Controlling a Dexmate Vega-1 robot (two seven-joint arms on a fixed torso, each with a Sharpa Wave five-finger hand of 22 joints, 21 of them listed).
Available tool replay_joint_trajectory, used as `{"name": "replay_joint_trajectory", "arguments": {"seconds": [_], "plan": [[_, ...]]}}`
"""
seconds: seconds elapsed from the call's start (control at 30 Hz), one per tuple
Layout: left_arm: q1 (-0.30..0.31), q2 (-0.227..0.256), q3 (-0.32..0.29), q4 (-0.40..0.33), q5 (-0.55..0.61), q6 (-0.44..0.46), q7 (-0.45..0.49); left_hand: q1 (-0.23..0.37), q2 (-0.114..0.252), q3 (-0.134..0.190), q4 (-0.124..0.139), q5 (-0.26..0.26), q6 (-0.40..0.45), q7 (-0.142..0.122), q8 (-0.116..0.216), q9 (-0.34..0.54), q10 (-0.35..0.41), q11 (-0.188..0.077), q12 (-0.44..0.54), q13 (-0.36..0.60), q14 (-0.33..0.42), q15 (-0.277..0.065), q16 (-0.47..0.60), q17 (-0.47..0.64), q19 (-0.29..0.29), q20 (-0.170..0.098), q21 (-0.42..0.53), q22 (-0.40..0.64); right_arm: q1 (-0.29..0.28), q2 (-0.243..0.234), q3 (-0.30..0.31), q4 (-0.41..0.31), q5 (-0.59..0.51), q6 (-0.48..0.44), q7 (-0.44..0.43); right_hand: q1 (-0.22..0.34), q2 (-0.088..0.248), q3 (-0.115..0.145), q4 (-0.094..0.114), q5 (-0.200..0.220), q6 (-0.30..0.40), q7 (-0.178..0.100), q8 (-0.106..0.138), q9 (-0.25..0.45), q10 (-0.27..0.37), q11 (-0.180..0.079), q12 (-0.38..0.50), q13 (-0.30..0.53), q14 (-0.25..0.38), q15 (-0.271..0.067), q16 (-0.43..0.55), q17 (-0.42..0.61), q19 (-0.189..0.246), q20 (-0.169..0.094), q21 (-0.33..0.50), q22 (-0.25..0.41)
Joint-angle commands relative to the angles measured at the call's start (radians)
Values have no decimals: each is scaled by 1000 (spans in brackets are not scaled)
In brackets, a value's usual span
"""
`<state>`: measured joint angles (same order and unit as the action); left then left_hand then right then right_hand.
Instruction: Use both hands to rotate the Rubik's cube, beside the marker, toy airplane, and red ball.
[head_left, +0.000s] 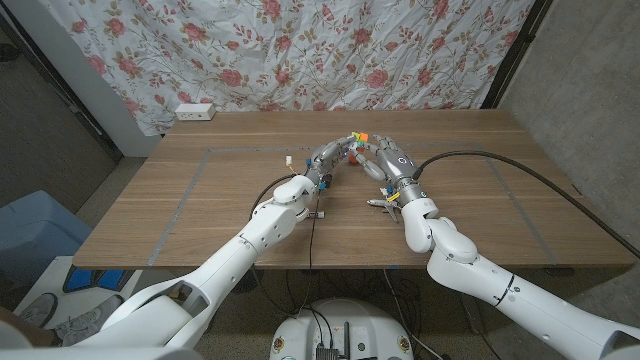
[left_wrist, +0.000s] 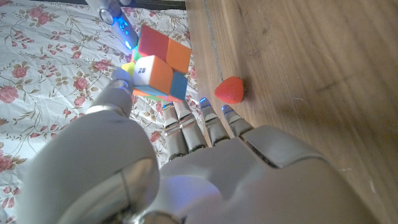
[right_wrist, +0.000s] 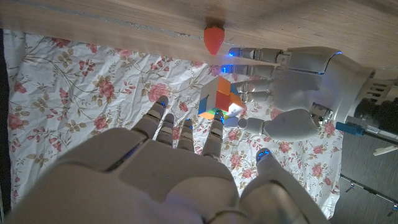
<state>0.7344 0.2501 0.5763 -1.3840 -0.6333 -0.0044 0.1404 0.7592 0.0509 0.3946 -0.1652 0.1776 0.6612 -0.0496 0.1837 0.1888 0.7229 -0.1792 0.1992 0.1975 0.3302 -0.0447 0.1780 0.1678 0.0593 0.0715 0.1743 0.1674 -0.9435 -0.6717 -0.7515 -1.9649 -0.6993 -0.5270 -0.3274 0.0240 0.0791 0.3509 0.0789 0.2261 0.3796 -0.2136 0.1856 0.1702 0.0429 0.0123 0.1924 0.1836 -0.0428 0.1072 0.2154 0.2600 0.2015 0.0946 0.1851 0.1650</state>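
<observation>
Before a floral curtain, above the wooden desk (head_left: 230, 190), left hand (head_left: 328, 158) and right hand (head_left: 392, 160) clasp the Rubik's cube (head_left: 356, 139) aloft; a loosened grip mid-twist could drop it

Wooden table (head_left: 250, 190) w/ plain brown top, faint pale lines marking a big rectangle on it. Behind the table hangs a white cloth (head_left: 330, 50) w/ pink roses and green leaves, a bit wrinkled, covering most of the back wall. White power strip (head_left: 195, 112) lies at the far left corner of the table. Grey wall (head_left: 590, 100) on the right side, dark grey panel (head_left: 50, 110) on the left. Blue bin (head_left: 35, 235) stands on the floor at left. Light is soft and even, no strong shadows.
</observation>
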Motion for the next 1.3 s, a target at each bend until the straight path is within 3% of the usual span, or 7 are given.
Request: {"name": "replay_joint_trajectory", "arguments": {"seconds": [0.03, 0.97, 1.3], "plan": [[-5, -9, -1, 11, -7, -1, -4, 0, -1, 5, -5, 5, 13, 9, 8, 2, 40, -37, 4, 1, -2, -17, 7, 1, 3, 6, 11, 2, 1, -1, -6, 2, -3, 8, 11, -4, 9, 0, 6, 3, 13, -1, 8, 5, 1, -6, 2, 2, -2, -3, 6, 2, 4, -1, 2, 2], [12, -3, -10, -6, -16, -8, 8, 2, 0, 8, -5, 5, 21, 11, 11, 2, 56, -39, 8, 1, 2, -21, 9, 1, 10, 6, 14, 2, -16, -4, -5, -4, 2, -33, 27, -1, 11, 3, 7, 5, 22, -1, 7, 5, -3, -6, 0, 2, -4, -3, 5, 2, 5, -4, 2, 2], [12, 34, -2, -36, 29, 2, 29, 2, 0, 8, -4, 5, 21, 11, 10, 2, 55, -39, 8, 1, 4, -22, 10, 1, 13, 4, 15, 2, -39, -15, 19, -26, 17, -26, -8, 3, 11, 5, 6, 5, 25, -3, 6, 5, 8, -8, 4, 2, 7, -6, 9, 0, 12, -6, 4, 2]]}}
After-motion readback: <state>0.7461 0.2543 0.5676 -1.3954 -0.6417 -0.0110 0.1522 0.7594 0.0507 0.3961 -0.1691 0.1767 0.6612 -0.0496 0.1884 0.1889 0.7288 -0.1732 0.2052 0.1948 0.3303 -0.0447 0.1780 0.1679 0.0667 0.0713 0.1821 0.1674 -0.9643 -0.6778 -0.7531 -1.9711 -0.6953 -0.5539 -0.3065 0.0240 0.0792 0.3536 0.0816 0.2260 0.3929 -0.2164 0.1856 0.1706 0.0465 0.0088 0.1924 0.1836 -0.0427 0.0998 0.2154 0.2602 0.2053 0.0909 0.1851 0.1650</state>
